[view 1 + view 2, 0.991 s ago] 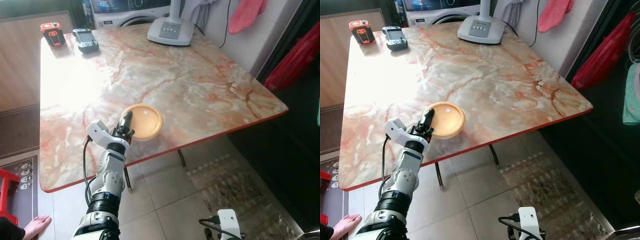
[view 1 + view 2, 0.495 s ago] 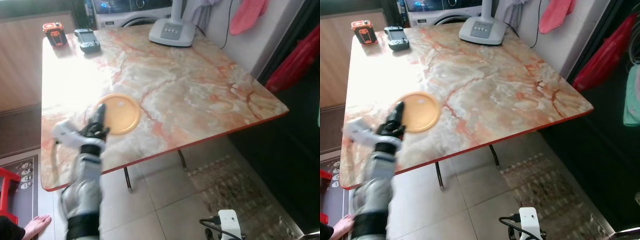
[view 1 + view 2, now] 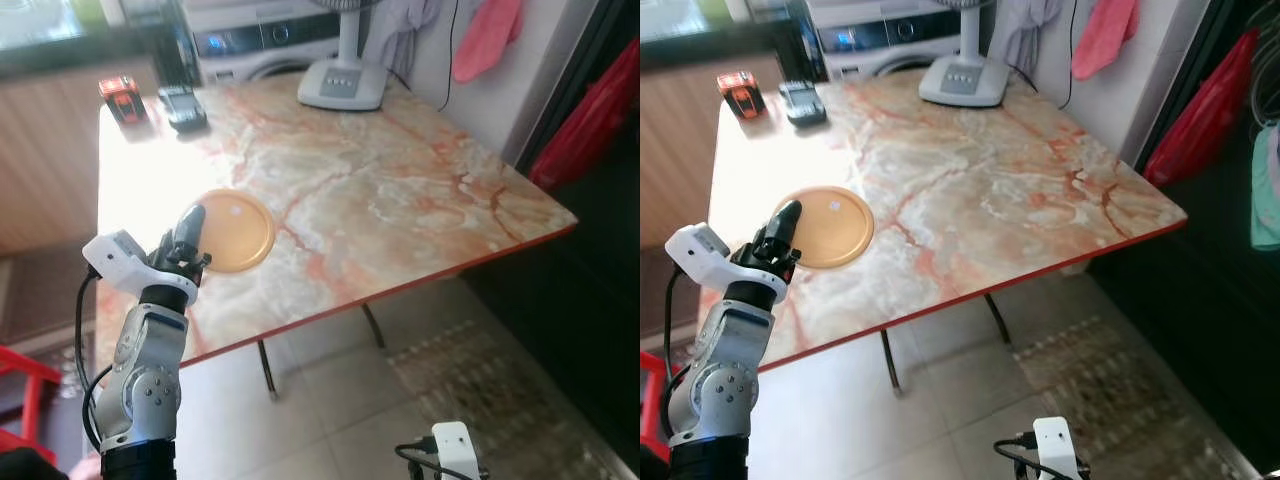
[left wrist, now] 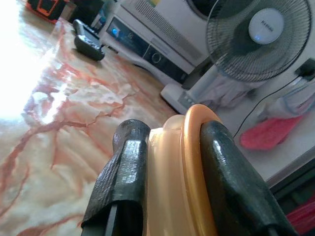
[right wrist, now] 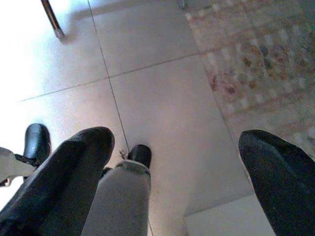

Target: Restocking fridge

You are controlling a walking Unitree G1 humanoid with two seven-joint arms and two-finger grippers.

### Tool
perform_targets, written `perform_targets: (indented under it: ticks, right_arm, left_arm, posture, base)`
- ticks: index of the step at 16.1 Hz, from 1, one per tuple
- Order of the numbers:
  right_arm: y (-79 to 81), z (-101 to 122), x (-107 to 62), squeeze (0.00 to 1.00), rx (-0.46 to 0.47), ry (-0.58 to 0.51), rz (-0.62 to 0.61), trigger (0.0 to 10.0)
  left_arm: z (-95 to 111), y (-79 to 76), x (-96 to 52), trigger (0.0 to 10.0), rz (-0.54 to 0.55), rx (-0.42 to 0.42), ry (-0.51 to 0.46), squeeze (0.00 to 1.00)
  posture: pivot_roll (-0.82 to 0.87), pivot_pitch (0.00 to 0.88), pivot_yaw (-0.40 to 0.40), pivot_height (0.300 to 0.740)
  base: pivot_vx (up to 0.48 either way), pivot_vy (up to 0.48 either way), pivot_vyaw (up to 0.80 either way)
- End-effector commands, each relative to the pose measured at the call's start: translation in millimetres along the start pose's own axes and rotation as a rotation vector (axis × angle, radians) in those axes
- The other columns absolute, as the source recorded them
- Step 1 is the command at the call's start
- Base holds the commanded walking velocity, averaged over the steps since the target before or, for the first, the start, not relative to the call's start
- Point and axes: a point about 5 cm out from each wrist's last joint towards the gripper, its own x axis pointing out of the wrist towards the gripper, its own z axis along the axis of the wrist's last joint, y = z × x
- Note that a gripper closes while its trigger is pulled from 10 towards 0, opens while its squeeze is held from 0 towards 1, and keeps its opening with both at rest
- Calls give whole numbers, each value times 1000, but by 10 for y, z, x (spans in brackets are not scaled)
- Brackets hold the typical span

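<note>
A round orange plate (image 3: 234,232) is over the near left part of the marble table (image 3: 400,190); it is lifted off the top. My left gripper (image 3: 188,228) is shut on the plate's left rim. In the left wrist view its two black fingers (image 4: 129,157) clamp the plate's orange edge (image 4: 194,162) between them. My right gripper (image 5: 177,147) hangs low over the tiled floor, open with nothing between its fingers.
At the table's far end stand a white fan base (image 3: 342,82), a black controller (image 3: 183,104) and an orange device (image 3: 124,93). A washing machine (image 3: 270,40) sits behind. A red bag (image 3: 590,115) hangs right; a patterned rug (image 3: 500,380) lies below.
My left gripper has carried the orange plate to the left, from the table's near middle to its left side. The camera has also shifted a little.
</note>
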Motion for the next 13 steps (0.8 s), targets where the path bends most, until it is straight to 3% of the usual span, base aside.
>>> perform_targets:
  ticks: [1,9,13]
  right_arm:
    - [44,-18,-1,0,0,4,3,10000]
    - [45,-91,-12,0,175,29,-65,10000]
    - [46,-103,-13,0,181,39,-67,10000]
  left_arm:
    - [38,-37,7,10000,6,16,1,0]
    - [18,-112,47,10000,22,40,-7,0]
    - [31,-97,49,10000,32,44,-9,0]
  posture:
    - [48,17,91,740]
    - [53,0,90,740]
    - [58,15,88,740]
  base:
    - [0,0,0]
    - [0,0,0]
    - [0,0,-759]
